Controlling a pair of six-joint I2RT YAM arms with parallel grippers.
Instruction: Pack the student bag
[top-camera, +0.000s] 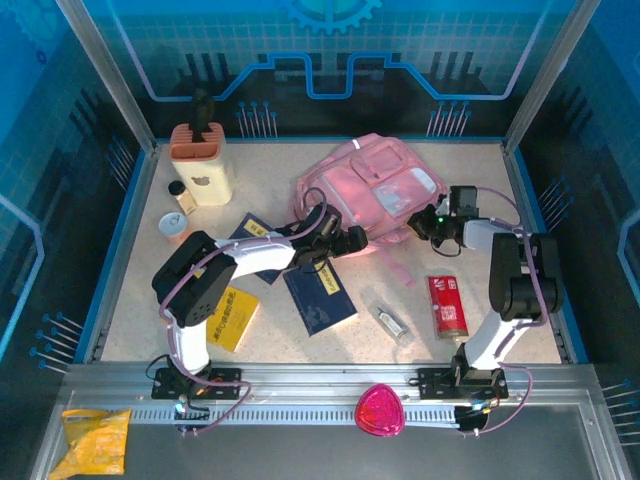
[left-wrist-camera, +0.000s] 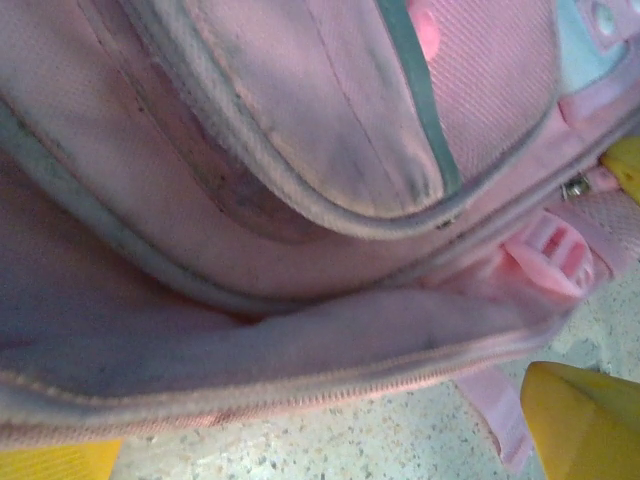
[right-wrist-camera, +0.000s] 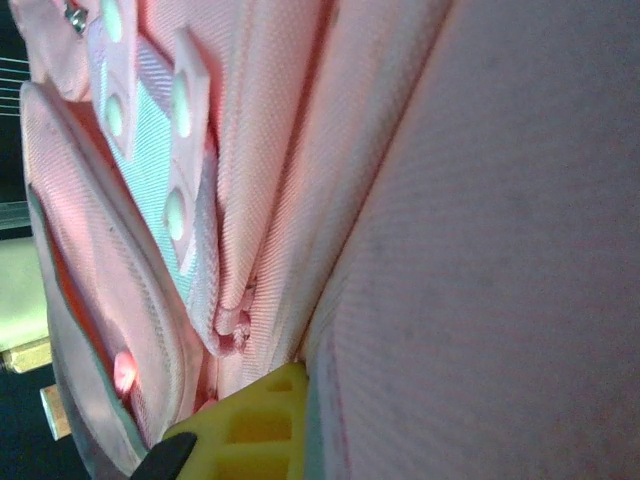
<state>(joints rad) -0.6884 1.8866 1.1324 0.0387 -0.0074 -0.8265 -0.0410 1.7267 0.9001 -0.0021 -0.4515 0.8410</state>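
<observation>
Though slumped — student bag (top-camera: 360, 185) lengthwise left-to-right

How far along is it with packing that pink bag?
Nothing looks packed yet. In hand: the right tool is shut on the edge of the bag, and the left tool is open beside it. Left to do: a blue book, yellow book, red box and small bottle lie outside.
</observation>
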